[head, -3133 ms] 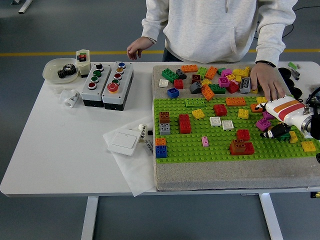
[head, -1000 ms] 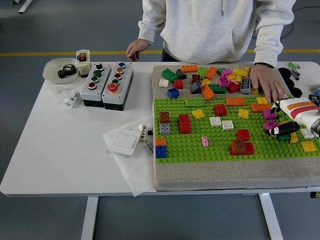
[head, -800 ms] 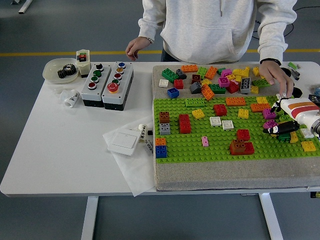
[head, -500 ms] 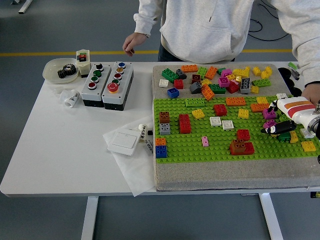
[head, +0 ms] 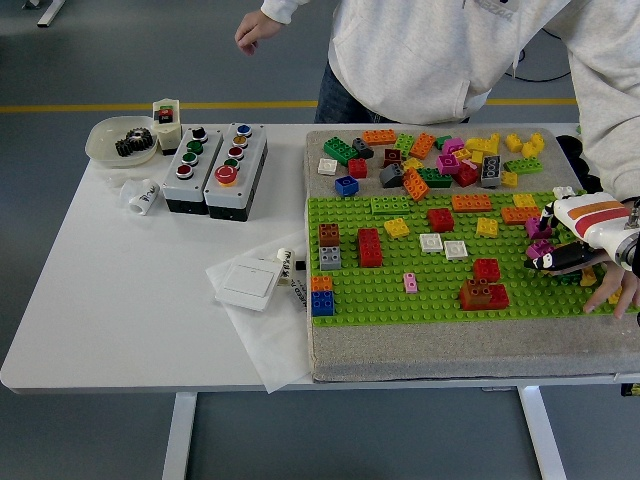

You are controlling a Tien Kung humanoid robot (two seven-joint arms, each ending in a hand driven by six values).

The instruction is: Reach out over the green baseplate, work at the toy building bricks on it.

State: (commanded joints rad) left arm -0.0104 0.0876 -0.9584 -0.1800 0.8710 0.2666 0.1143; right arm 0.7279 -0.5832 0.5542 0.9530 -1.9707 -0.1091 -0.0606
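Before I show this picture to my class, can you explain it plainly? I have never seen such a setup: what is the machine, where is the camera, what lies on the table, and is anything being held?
The one picture comes from a camera on the robot's head, looking down over a white table. The robot is a humanoid; only its right hand shows, coming in from the right edge over the green baseplate, its dark fingers resting among the bricks there. Whether it grips one cannot be told. Its left arm is out of view. Toy bricks are pressed onto the plate, and a loose pile lies behind it. On the left stand two button boxes, a bowl of gears and a white switch. A person in a grey sweatshirt stands opposite; one hand reaches down beside the robot's.
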